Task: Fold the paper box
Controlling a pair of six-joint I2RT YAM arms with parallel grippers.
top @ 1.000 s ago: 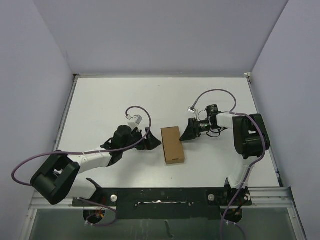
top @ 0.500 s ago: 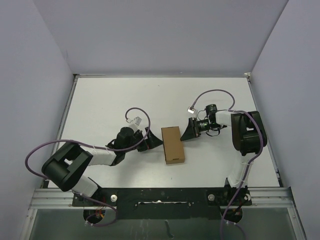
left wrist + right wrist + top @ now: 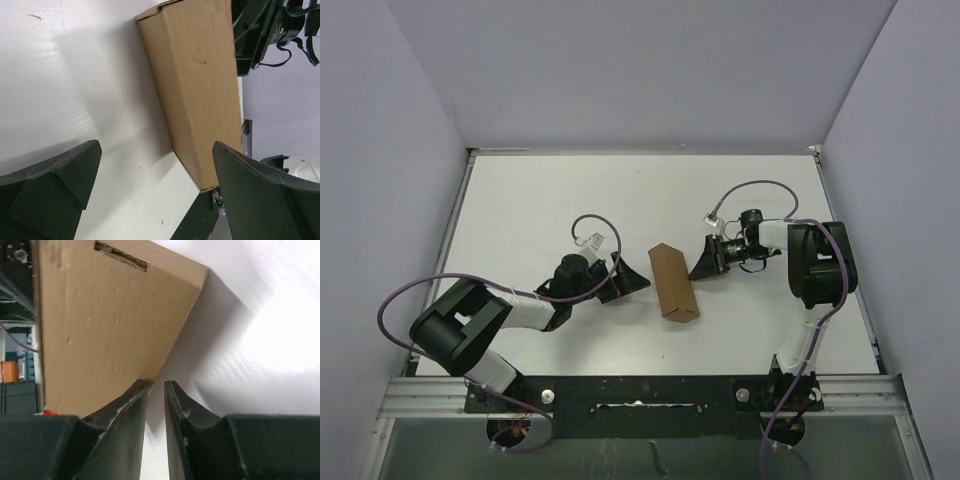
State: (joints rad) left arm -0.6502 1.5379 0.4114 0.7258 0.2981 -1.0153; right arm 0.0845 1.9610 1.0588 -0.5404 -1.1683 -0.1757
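A: How do the grippers stand?

B: The left gripper (image 3: 626,283) is spread wide, its fingers (image 3: 55,185) far apart and holding nothing. The right gripper (image 3: 704,264) has its fingertips (image 3: 127,407) drawn almost together, with a thin slit between them, and it is empty.

A: And the paper box?

B: The paper box (image 3: 675,283) lies about mid-worktop, nearer the near edge than the far one, askew between the two grippers. The left gripper is just beside its left side, apart from it. The right gripper's tips are at its right side, and I cannot tell whether they touch.

A: What else is around?

B: White worktop (image 3: 540,200), purple cables (image 3: 395,305) looping off both arms, a dark rail (image 3: 640,385) along the near edge and pale walls (image 3: 380,120). Each gripper faces the box across bare worktop.

A: What is hard to see?

B: In the right wrist view the box runs out of frame at the top. A cut slot (image 3: 121,255) shows near its top edge, and an orange blur (image 3: 10,371) beyond it cannot be made out. In the left wrist view the box's upper end is cut off, and the right arm's dark parts (image 3: 257,35) stand behind it.
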